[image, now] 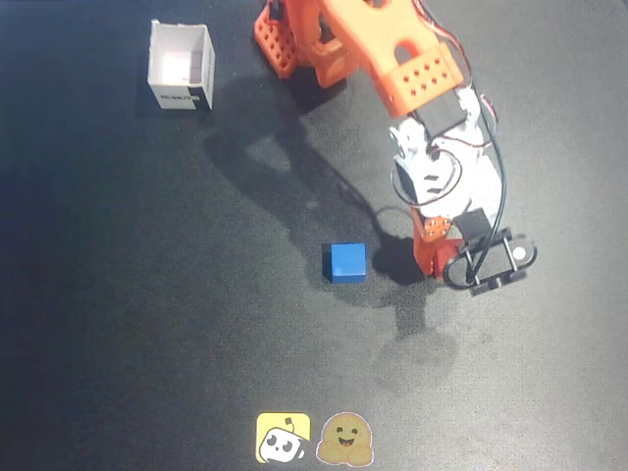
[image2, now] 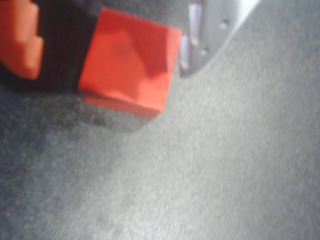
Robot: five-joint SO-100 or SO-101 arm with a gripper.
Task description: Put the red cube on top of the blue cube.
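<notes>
tool: tool (image2: pixel 125 60) clenched on the red cube (image2: pixel 127 62) — wrist view shows the cube pinned between an orange finger (image2: pixel 20 37) on the left and a pale grey finger (image2: pixel 207 30) on the right.
red cube: lifted off the counter (image2: pixel 225 165) in the wrist view, a dark shadow right under it; tilted, one corner pointing down. In the overhead view only a sliver of red (image: pixel 433 228) shows under the wrist hardware, so the cube itself can't be made out well there.
blue cube: blue cube (image: pixel 346 262) sits flat on the counter (image: pixel 147 324), roughly mid-counter, a bit toward the near edge. Nothing on top of it.
spacing: tool (image: pixel 437 257) is just beside the blue cube on its right in the overhead view, not touching — a strip of dark counter and shadow between them.
arm: orange arm (image: pixel 383 49) comes in from the far edge, right of centre, bending down toward the cube.
white box: open white box (image: pixel 181 67) near the far left corner, well apart from both cubes.
stickers: two stickers (image: pixel 312 439) at the near edge, centre.
</notes>
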